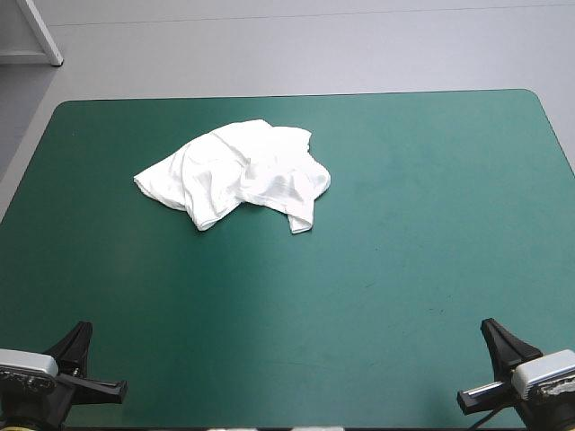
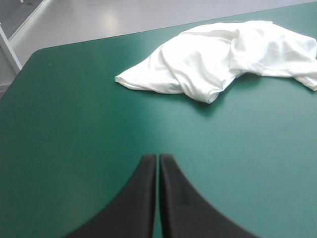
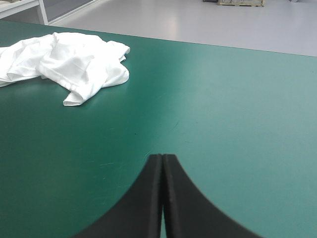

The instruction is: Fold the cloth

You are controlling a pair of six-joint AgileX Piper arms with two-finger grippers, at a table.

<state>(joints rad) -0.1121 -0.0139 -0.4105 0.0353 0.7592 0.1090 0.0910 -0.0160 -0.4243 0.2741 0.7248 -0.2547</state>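
On the far-left part of a teal-green tabletop (image 1: 404, 269), a white T-shirt (image 1: 235, 172) lies in a crumpled heap, well apart from the two robot arms at the near corners. The left pincer (image 2: 158, 157) is closed to a pointed arch, its two black fingers side by side with only a hairline seam between them and nothing held. The heap sits well ahead of it and off to its right, nearer the table's far edge than the near one. The right pincer (image 3: 163, 157) is likewise pressed together and empty, with the T-shirt far ahead and off to its left. From above, the garment shows bunched in soft folds. One narrow hemmed end pokes toward the near edge, and a flatter lobe spreads toward the table's left edge. The cover lies flat and smooth, with rounded far corners and a few faint scuffs in the stretch ahead of the right pincer. Beyond the far edge runs a pale grey floor (image 1: 314, 45), and a white frame piece (image 1: 40, 31) stands on it past the table's far-left corner.
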